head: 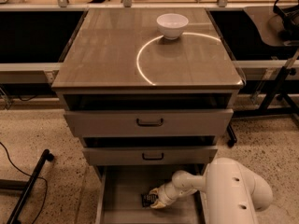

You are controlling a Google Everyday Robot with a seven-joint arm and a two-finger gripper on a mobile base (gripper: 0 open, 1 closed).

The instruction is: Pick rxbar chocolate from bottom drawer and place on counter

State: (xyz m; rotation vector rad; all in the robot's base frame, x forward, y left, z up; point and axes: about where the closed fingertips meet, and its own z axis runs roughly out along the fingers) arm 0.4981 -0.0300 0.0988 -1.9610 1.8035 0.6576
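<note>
The bottom drawer (126, 204) stands pulled out at the foot of the cabinet, its flat floor showing. On that floor lies the rxbar chocolate (148, 199), a small dark bar partly covered by the fingers. My gripper (155, 198) reaches down into the drawer from the right on a white arm (233, 192) and sits right at the bar, its fingers on either side of it. The counter (112, 55) above is a glossy grey-brown top with a bright curved arc.
A white bowl (172, 25) stands near the back of the counter. Two upper drawers with black handles (150, 122) are partly pulled out over the bottom one. A black stand leg (30, 183) and cable lie on the speckled floor to the left.
</note>
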